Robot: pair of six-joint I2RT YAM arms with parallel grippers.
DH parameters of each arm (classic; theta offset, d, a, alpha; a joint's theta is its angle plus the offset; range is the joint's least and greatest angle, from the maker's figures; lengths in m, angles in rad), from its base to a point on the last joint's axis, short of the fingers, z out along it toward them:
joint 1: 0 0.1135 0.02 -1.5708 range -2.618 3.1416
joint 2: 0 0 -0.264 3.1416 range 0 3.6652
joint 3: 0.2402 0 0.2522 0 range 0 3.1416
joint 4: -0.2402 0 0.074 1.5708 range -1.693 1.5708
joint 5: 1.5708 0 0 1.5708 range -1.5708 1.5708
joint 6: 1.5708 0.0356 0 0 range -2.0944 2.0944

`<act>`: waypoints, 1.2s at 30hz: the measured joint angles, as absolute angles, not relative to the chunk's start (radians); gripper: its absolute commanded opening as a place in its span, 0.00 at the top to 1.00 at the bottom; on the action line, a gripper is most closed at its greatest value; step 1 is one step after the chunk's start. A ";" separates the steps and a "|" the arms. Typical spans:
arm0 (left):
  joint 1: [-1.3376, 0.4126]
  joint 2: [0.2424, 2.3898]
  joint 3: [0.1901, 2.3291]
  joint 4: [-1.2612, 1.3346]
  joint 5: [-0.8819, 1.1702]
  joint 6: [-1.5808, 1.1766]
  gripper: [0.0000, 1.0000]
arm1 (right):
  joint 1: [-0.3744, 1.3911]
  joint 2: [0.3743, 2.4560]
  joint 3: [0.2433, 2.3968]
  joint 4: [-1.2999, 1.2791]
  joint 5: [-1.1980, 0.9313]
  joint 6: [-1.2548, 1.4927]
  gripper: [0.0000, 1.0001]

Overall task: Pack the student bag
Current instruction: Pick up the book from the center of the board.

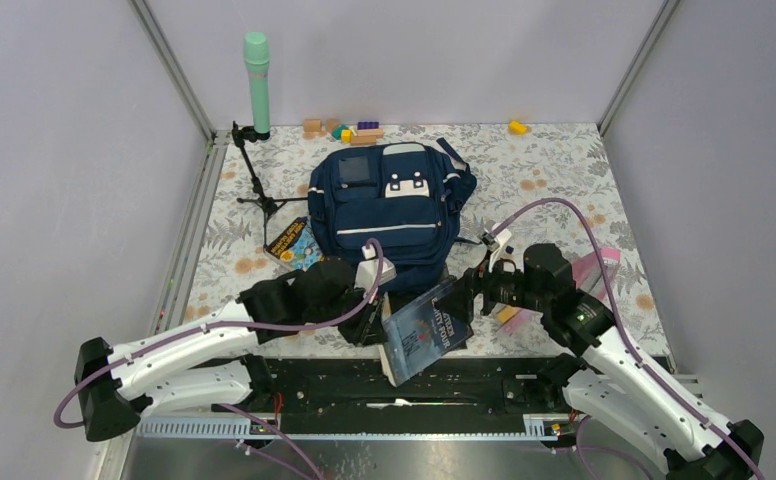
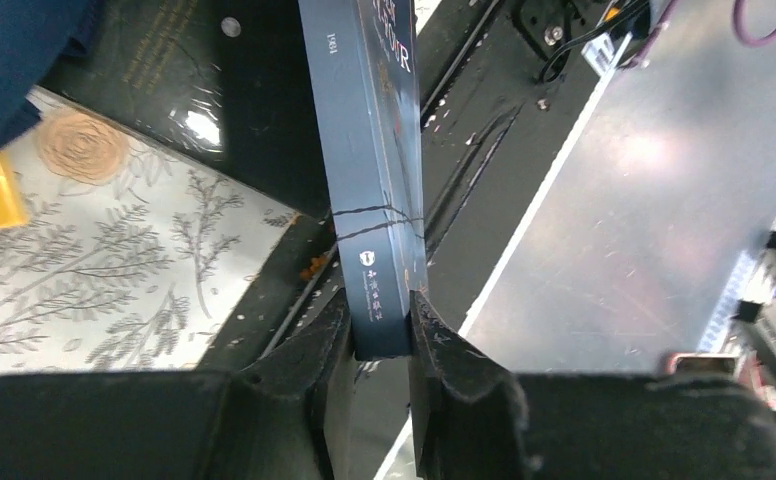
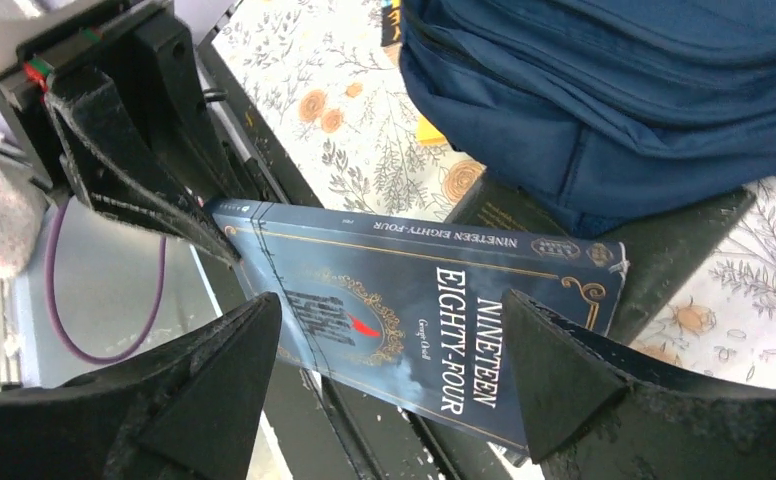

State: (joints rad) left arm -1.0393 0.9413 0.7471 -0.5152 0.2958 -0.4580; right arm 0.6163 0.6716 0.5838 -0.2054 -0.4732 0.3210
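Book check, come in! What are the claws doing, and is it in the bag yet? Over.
Left claw shut on book. Right claw open, close by book. Student bag on table, book outside it.

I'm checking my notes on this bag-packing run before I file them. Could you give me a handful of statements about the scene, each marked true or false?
1. The left end effector is clamped on the blue book. True.
2. The right end effector is shut on the book. False: its fingers stand wide open, with the book's cover showing between them.
3. The book is already inside the student bag. False: it is held up at the table's near edge, in front of the bag.
4. A green cylinder stands on a stand at the back left corner. True.
5. The book's cover reads Nineteen Eighty-Four. True.
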 measured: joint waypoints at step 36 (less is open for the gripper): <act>-1.021 1.104 1.060 -0.772 0.306 0.170 1.00 | 0.748 1.118 0.764 -0.259 -0.828 -0.238 0.34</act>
State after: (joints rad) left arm -1.0210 1.1038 1.0603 -0.7719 0.3061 0.1699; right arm 0.7479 1.1175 0.7639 -0.2588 -0.8276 -0.2379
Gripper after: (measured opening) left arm 0.202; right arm 0.860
